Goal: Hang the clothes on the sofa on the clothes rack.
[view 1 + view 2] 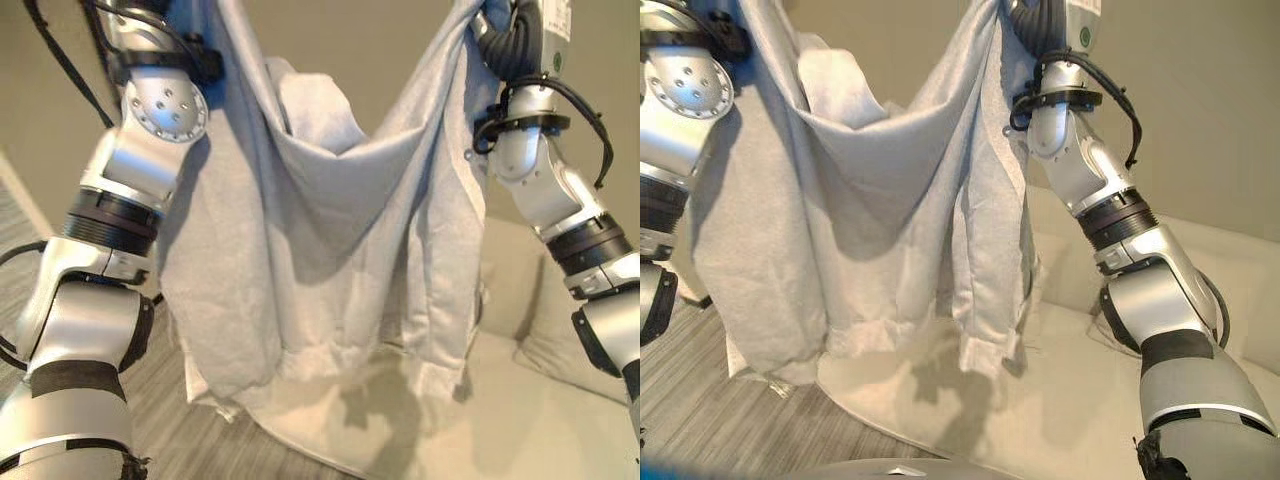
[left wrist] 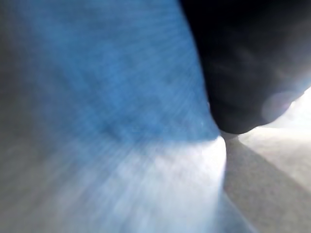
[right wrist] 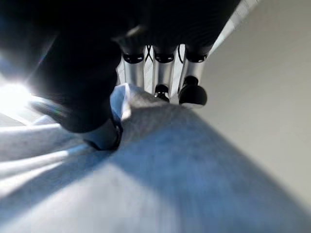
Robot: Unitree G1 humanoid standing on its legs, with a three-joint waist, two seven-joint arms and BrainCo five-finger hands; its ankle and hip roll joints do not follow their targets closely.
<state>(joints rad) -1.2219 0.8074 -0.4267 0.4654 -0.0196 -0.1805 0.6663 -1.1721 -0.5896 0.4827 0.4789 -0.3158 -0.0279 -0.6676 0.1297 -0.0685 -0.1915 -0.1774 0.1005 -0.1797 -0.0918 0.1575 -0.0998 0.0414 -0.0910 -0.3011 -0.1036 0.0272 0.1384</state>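
Closest to the camera, a large pale grey sweatshirt [image 1: 330, 250] hangs across the middle of the head views, held up by both raised arms so that its top edge sags in a deep curve between them. Its body drapes down from the upper left and upper right of the frame, and its ribbed hem and one cuff dangle near the lower centre, just above the cream seat of a sofa [image 1: 540, 400] that fills the lower right. A strip of grey striped floor [image 1: 170, 420] shows at the lower left, and a plain beige wall [image 1: 1200, 110] stands behind. In the right wrist view the right hand [image 3: 160, 73] has its silver, dark-tipped fingers [image 3: 192, 92] curled down onto a fold of the grey cloth, with the thumb pressed against the cloth from the other side, pinching it. In the left wrist view the left hand [image 2: 243, 68] appears as a dark shape at the upper right against the cloth, which bunches to a point beside it; its fingers grip the cloth
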